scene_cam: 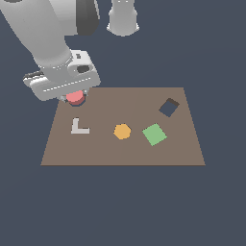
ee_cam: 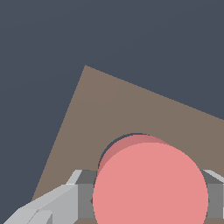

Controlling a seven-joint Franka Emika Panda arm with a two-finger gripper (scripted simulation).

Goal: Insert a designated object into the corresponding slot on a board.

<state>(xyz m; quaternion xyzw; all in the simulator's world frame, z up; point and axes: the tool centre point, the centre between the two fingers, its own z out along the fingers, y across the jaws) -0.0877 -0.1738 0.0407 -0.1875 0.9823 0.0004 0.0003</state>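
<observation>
The pinkish-red round piece [scene_cam: 75, 97] is held in my gripper [scene_cam: 75, 96] over the far corner of the brown board [scene_cam: 120, 153] on the exterior view's left. A dark sliver of the round slot [scene_cam: 77, 103] shows just under the piece. In the wrist view the red piece [ee_cam: 151, 183] fills the lower part of the picture, with grey fingers [ee_cam: 83, 197] on both sides of it. It is just above the slot, whose dark rim [ee_cam: 106, 148] shows as a thin arc on the board [ee_cam: 131, 105]. The gripper is shut on the piece.
On the board lie a grey L-shaped piece [scene_cam: 78, 127], an orange hexagon [scene_cam: 122, 131] and a green square [scene_cam: 154, 134]. A dark tilted square hole [scene_cam: 168, 107] is at the far right. The robot base [scene_cam: 123, 19] stands behind the board.
</observation>
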